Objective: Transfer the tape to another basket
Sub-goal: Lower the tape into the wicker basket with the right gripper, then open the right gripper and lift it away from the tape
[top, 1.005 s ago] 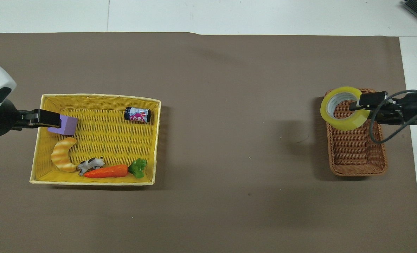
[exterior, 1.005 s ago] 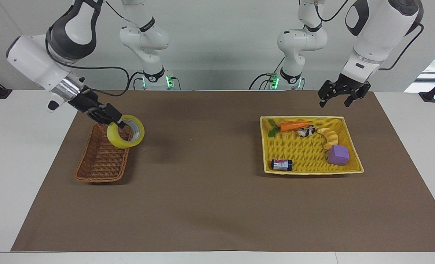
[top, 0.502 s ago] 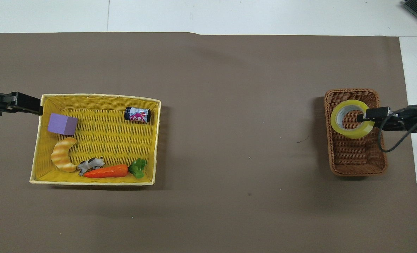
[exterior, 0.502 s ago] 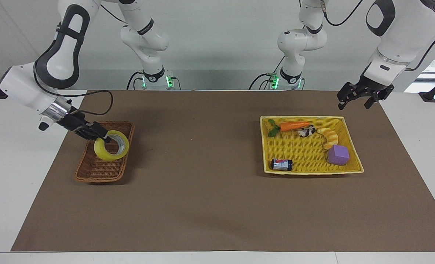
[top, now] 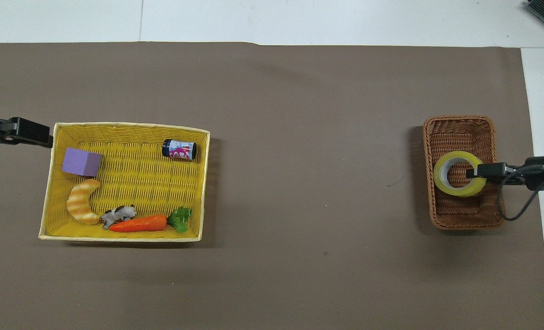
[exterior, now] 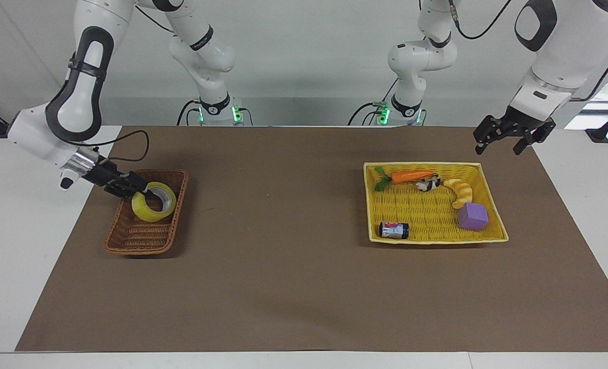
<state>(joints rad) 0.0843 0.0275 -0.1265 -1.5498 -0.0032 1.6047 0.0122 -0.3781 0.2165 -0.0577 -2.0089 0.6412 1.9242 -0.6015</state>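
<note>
Tape pinched at its rim by right gripper, one finger inside the ring's hole and one outside, closed on the wall of the roll. Hangs low inside the brown wicker basket, over its middle; contact with the basket floor impossible to judge from either view. Ring tilted, hole facing up and partly away from the robots, grey-white core showing inside; no long axis to speak of, only a round hoop seen as an oval. Rim nearest the gripper hidden under the fingers. Seen from overhead, tape covers part of the basket floor, with right gripper reaching in over the basket wall and its arm cut off at the frame edge.

Left gripper up in the air, fingers spread apart and holding nothing, over the brown mat by the yellow basket corner at the purple block; from overhead only its dark tip visible, the rest cut off. Small dark can lying on its side in the yellow basket, label too small to read.
</note>
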